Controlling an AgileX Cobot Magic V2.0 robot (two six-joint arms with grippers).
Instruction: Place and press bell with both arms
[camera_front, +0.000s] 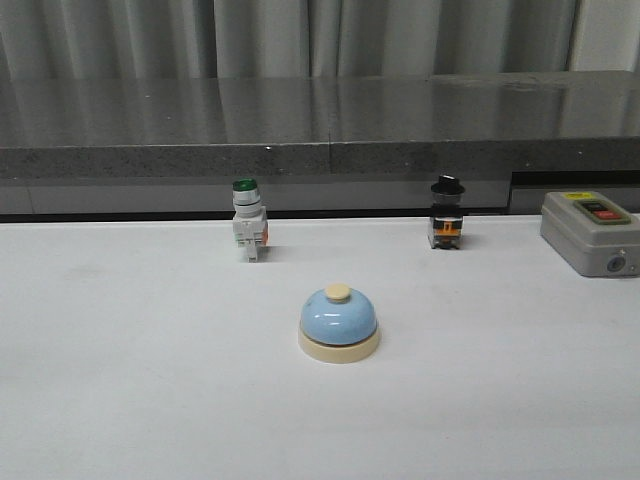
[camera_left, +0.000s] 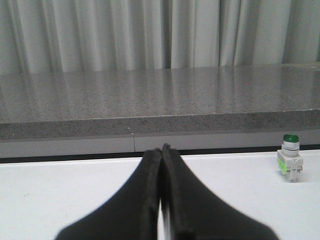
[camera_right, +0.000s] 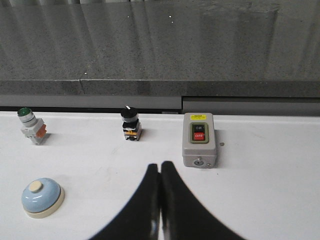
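Note:
The light-blue dome bell (camera_front: 339, 320) with cream base and cream button stands upright on the white table, near the middle. It also shows in the right wrist view (camera_right: 42, 197). Neither arm shows in the front view. My left gripper (camera_left: 162, 149) is shut and empty, above the table, and the bell is out of its view. My right gripper (camera_right: 160, 166) is shut and empty, well apart from the bell.
A green-capped white pushbutton (camera_front: 248, 220) and a black-capped switch (camera_front: 447, 213) stand at the table's back. A grey on/off switch box (camera_front: 591, 232) sits at the back right. A dark stone ledge (camera_front: 320, 130) runs behind the table.

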